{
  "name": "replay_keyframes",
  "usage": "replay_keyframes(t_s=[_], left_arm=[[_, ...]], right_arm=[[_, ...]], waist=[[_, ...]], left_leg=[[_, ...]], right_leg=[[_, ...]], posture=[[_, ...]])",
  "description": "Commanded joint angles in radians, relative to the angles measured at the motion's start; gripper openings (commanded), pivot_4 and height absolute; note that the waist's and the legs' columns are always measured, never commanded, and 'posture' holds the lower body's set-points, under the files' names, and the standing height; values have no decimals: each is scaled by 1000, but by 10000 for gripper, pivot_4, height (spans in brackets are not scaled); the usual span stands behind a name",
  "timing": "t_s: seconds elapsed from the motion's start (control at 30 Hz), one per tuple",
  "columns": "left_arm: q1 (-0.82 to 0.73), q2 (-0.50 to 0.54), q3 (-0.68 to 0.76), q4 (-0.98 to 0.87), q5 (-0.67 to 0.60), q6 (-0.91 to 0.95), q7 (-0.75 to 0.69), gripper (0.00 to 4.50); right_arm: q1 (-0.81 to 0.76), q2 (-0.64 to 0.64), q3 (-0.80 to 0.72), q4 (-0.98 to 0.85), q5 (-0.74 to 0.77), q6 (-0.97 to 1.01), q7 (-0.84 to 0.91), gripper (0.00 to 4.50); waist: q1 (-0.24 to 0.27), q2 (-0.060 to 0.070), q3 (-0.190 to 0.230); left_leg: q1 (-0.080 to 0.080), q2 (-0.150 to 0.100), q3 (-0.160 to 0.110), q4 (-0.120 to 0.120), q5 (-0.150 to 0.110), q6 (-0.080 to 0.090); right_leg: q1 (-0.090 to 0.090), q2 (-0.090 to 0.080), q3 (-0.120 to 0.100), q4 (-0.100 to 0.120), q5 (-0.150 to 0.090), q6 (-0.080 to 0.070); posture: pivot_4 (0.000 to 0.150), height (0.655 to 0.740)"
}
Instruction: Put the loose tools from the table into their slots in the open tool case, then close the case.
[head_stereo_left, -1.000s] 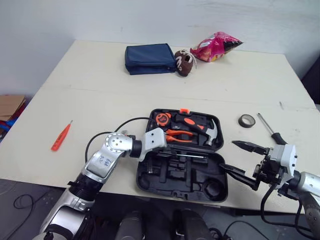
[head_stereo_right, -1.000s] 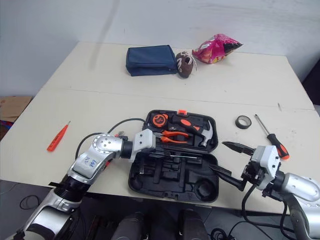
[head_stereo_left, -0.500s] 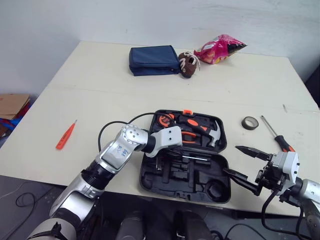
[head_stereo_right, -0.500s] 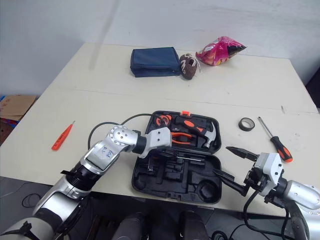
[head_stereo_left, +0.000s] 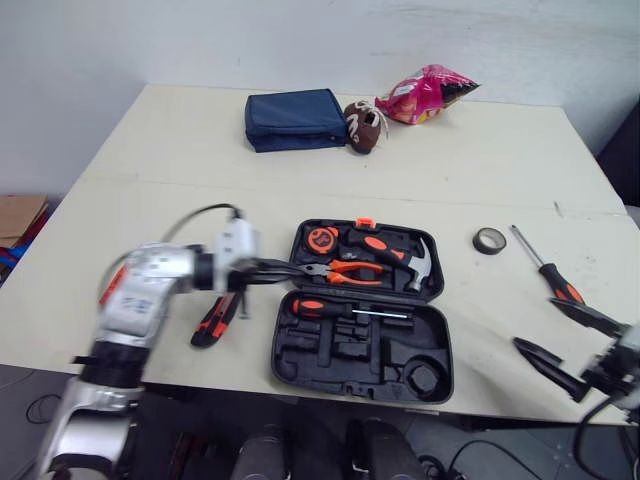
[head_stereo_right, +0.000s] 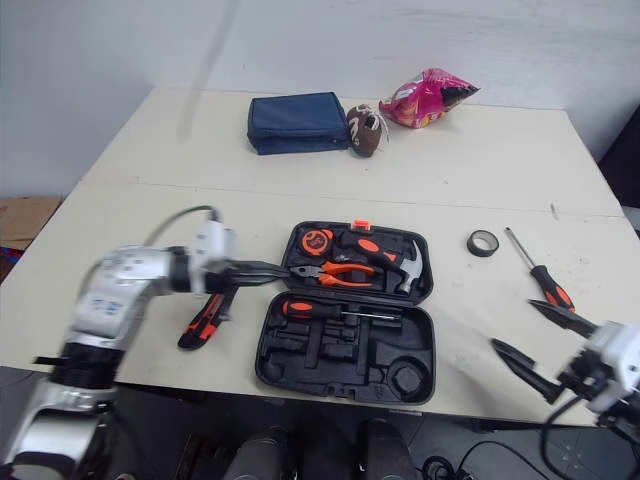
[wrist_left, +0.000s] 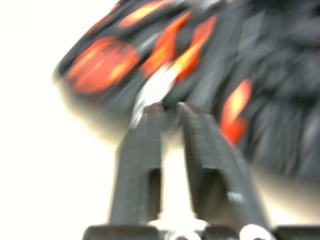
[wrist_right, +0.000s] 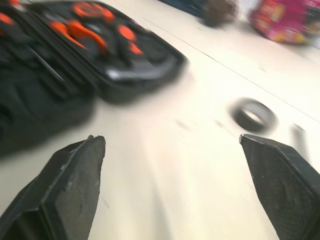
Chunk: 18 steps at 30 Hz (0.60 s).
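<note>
The table (head_stereo_left: 180, 150) carries the open tool case (head_stereo_left: 330, 358) at the middle of its front edge. The lid half holds a hammer (head_stereo_left: 415, 262), pliers (head_stereo_left: 345, 270) and a tape measure (head_stereo_left: 322, 238). The base holds one screwdriver (head_stereo_left: 345, 309). The left gripper (head_stereo_left: 290, 270), arm level, points at the case's left rim, fingers nearly together, empty. The right gripper (head_stereo_left: 535, 322) gapes wide, empty, over the front right corner, near the loose screwdriver (head_stereo_left: 545, 268).

Cream table (head_stereo_left: 130, 160) against white wall (head_stereo_left: 300, 40)
</note>
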Motion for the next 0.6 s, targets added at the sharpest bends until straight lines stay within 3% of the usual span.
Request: replay_keyframes(t_s=[0.03, 0.13, 0.2, 0.43, 0.6], left_arm=[[59, 61, 168, 46, -32, -61, 42, 21514], [158, 150, 398, 227, -39, -123, 118, 34521], [212, 196, 467, 333, -35, -167, 129, 43666], [237, 279, 557, 679, -16, -313, 219, 44474], [274, 312, 569, 779, -21, -370, 236, 44474]], right_arm=[[14, -19, -96, 109, -10, -86, 22, 45000], [35, -12, -179, 289, -43, -193, -6, 45000], [51, -9, -206, 378, -50, -235, -20, 45000], [53, -9, -251, 596, -76, -358, -126, 45000], [42, -3, -236, 623, -44, -373, -131, 45000]], waist=[[0, 0, 0], [-2, 0, 0], [-3, 0, 0], [-3, 1, 0], [-5, 0, 0]], left_leg=[[0, 0, 0, 0, 0, 0], [0, -1, 0, 0, -3, 2], [0, 0, 0, -1, -4, 0], [3, -1, 1, -4, -7, -5], [9, -1, 3, -12, -7, -7]], right_leg=[[0, 0, 0, -1, 0, 0], [1, -3, -1, -2, 1, 1], [0, -3, -2, -2, 0, 0], [1, -6, -2, -4, 0, 0], [2, -7, 0, -5, 0, -1]], posture=[[1500, 7400], [1500, 7400], [1500, 7400], [1500, 7400], [1500, 7400]])
